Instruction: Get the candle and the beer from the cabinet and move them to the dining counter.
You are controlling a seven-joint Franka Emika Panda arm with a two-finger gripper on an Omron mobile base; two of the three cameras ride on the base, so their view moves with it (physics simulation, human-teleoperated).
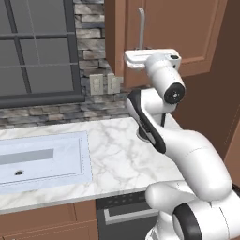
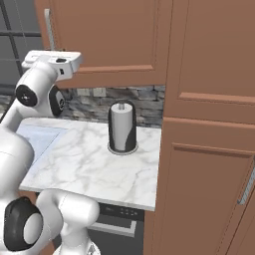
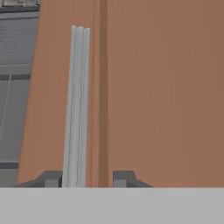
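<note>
Practically nothing of the job is finished yet, as far as you can judge: the cabinet [image 1: 187, 33] has its flat door shut, so the candle and the beer are presumably behind it and out of your sight. The dining counter is somewhere beyond these pictures too. You have the door to open, two things to fetch, and a drive to the island ahead of you.

Nearest to you in the hand view, the gripper [image 3: 86, 178] has its two small dark fingertips standing apart, with the lower end of the handle [image 3: 77, 105] between them, close against the left tip. You cannot tell whether either pad presses the bar, so treat the handle as straddled, not pinched.

That handle is a slim vertical bar, pale silver and lightly ridged along its length, set near the door's edge. Behind it the door is smooth brown wood, matt, with one shallow vertical groove beside the bar.

Lower down, the marble counter [image 1: 117, 154] is white with grey veins, glossy and flat, with a pale rectangular sink [image 1: 37, 161] set in it. A paper towel roll [image 2: 122, 127] stands upright on a dark round base near the counter's right end.

Farthest off, rough grey stacked stone lines the wall, and a dark-framed window [image 1: 37, 47] sits left of the cabinet.
</note>
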